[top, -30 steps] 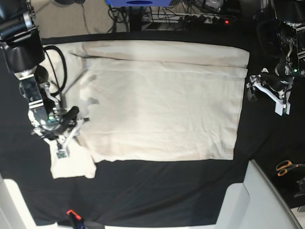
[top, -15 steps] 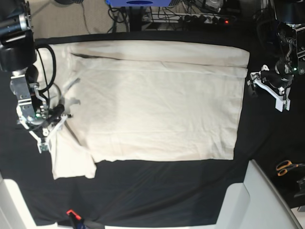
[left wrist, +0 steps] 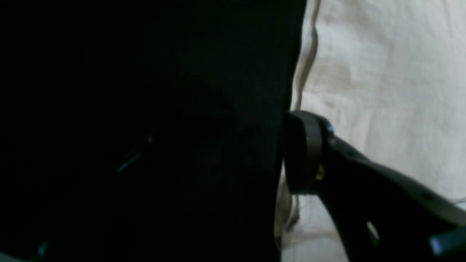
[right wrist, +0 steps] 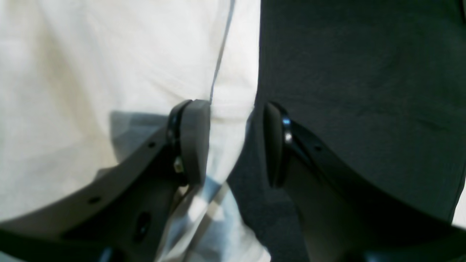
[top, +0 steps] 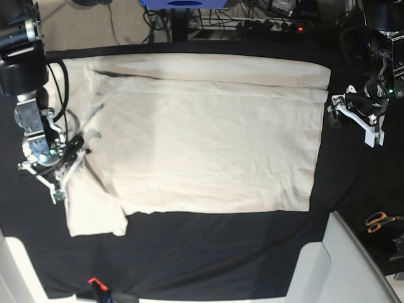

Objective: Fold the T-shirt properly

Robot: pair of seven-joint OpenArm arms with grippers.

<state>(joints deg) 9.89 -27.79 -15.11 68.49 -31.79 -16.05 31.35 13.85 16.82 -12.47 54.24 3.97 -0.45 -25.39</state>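
Observation:
The cream T-shirt (top: 208,145) lies spread flat on the black table cloth (top: 208,252), with one sleeve (top: 95,211) at the lower left. My right gripper (top: 62,172) is at the shirt's left edge. In the right wrist view it (right wrist: 236,142) is open and low, with one finger (right wrist: 193,142) over the shirt (right wrist: 109,65) and the other over the black cloth. My left gripper (top: 346,117) hovers just off the shirt's right edge. Its wrist view shows one finger (left wrist: 305,153) beside the shirt's hem (left wrist: 382,91); the other finger is lost in the dark.
Orange-handled scissors (top: 379,221) lie at the right edge. A white bin (top: 341,265) stands at the lower right. A small red-tipped tool (top: 95,282) lies at the front left. Cables and a power strip (top: 271,24) run behind the table.
My right gripper has moved left and slightly back, from over the sleeve to the shirt's left edge. The sleeve now lies flatter. The left arm has barely moved.

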